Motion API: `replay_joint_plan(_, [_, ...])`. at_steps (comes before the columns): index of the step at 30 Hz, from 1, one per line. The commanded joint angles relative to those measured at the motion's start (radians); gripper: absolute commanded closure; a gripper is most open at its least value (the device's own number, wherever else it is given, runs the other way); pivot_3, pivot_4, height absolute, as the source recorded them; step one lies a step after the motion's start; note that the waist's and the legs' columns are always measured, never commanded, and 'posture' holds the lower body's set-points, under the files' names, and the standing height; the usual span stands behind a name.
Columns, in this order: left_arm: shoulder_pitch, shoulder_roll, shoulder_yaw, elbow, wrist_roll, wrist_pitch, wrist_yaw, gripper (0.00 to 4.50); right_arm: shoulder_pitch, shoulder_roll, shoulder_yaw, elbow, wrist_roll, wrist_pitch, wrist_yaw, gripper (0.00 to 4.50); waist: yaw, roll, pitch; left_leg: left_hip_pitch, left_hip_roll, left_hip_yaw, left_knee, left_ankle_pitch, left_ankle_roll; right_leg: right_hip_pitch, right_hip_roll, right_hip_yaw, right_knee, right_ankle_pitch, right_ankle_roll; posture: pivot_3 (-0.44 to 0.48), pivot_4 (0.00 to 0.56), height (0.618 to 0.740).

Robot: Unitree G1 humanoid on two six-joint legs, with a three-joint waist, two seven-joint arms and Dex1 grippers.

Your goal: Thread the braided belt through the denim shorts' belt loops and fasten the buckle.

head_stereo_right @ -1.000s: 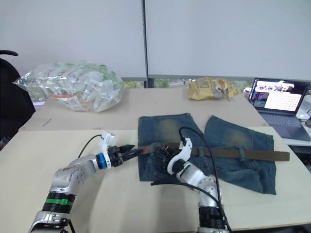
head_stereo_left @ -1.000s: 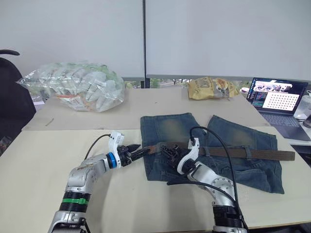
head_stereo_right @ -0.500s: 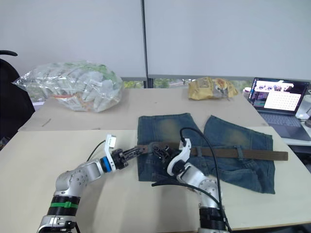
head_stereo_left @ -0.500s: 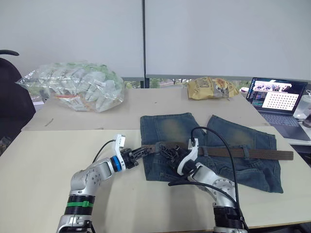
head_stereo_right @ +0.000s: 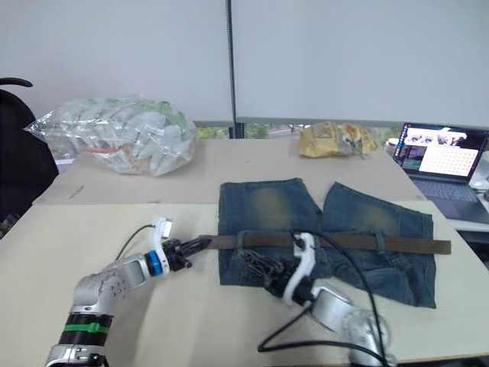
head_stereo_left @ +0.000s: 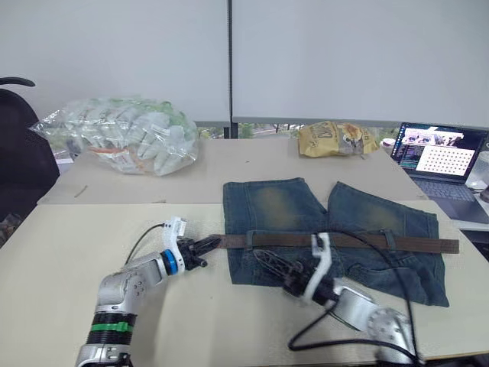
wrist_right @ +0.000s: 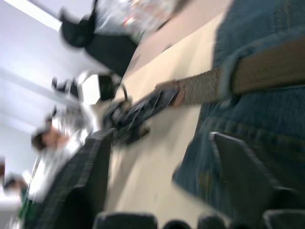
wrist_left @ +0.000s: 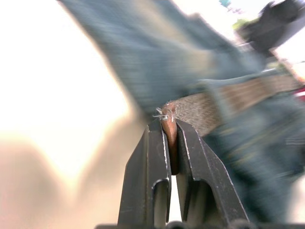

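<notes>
Belt (head_stereo_left: 344,242) is threaded along the shorts' (head_stereo_left: 336,229) waistband, mid-table; its tip is pinched in the shut left gripper (wrist_left: 170,143). Right gripper (wrist_right: 157,191), spread wide and empty, hovers at the shorts' near edge. Hard pulling could drag the shorts sideways.

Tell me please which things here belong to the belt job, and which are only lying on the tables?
Job:
belt, its end pinched by the left gripper
shorts
belt loops
right gripper, open over the shorts

Lying about:
clear bag of packets
yellow snack bag
laptop
</notes>
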Motion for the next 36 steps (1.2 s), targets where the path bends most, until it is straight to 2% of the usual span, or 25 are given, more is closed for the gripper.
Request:
replay_joint_plan(1, [-0.031,0.058,0.01,0.027,0.07,-0.091,0.001,4.5,0.016,-0.097,-0.081,-0.072,0.03,-0.027,0.103,0.02,0.003,0.0,0.0,0.0,0.0,0.0,0.0,0.0,0.0,0.0,0.0,0.0,0.0,0.0,0.0,0.0,0.15,0.74])
replay_joint_plan(5, [-0.059,0.141,0.009,0.088,0.175,-0.202,0.029,4.5,0.027,-0.273,-0.25,0.01,0.014,-0.055,0.191,0.02,0.01,-0.002,0.001,-0.001,0.0,0.001,0.0,0.0,0.0,0.0,0.0,0.0,-0.001,0.0,0.0,0.0,0.15,0.74])
replay_joint_plan(8, [-0.064,0.211,-0.013,0.115,0.284,-0.236,0.096,4.5,0.028,-0.401,-0.357,0.149,-0.097,-0.115,0.242,0.02,0.019,-0.002,0.001,-0.001,-0.001,0.001,0.0,0.0,0.0,0.0,-0.001,0.0,-0.002,0.0,0.0,0.0,0.15,0.74])
replay_joint_plan(12, [-0.071,0.232,0.013,0.158,0.336,-0.192,0.196,4.5,-0.003,-0.533,-0.399,0.263,-0.214,-0.178,0.316,0.02,0.027,-0.002,0.001,-0.001,0.0,0.001,0.0,0.0,0.0,0.0,-0.001,0.001,-0.002,0.0,0.001,0.0,0.15,0.74])
replay_joint_plan(17, [-0.083,0.234,0.037,0.241,0.364,-0.193,0.275,4.5,-0.092,-0.637,-0.321,0.391,-0.364,-0.19,0.332,0.02,0.027,-0.002,0.001,0.0,-0.001,0.002,0.0,0.0,0.0,0.0,-0.001,0.001,-0.001,0.0,0.001,0.0,0.15,0.74])
replay_joint_plan(20, [-0.078,0.235,0.02,0.257,0.389,-0.205,0.293,4.5,-0.193,-0.653,-0.284,0.495,-0.403,-0.163,0.333,0.02,0.026,-0.002,0.001,0.001,0.0,0.002,0.0,0.0,0.0,0.001,-0.001,0.001,-0.001,0.0,0.0,0.0,0.15,0.74])
replay_joint_plan(24, [-0.067,0.229,0.017,0.247,0.408,-0.184,0.324,4.5,-0.29,-0.689,-0.147,0.63,-0.558,-0.184,0.341,0.02,0.027,-0.002,0.001,0.001,-0.001,0.003,0.0,0.0,0.0,0.0,-0.001,0.001,0.0,0.001,0.0,0.0,0.15,0.74])
replay_joint_plan(31, [-0.033,0.247,0.035,0.235,0.449,-0.187,0.4,4.5,-0.381,-0.678,-0.002,0.779,-0.74,-0.224,0.356,0.02,0.023,-0.001,0.001,0.002,-0.001,0.004,0.0,0.0,0.0,0.0,-0.002,0.001,0.0,0.001,0.0,0.0,0.15,0.74])
replay_joint_plan(36, [-0.005,0.247,0.052,0.207,0.452,-0.176,0.423,4.5,-0.414,-0.655,0.0,0.824,-0.766,-0.201,0.385,0.02,0.012,0.0,0.0,0.002,0.0,0.004,0.0,0.0,0.0,0.0,-0.002,0.001,0.001,0.001,0.0,0.0,0.15,0.74])
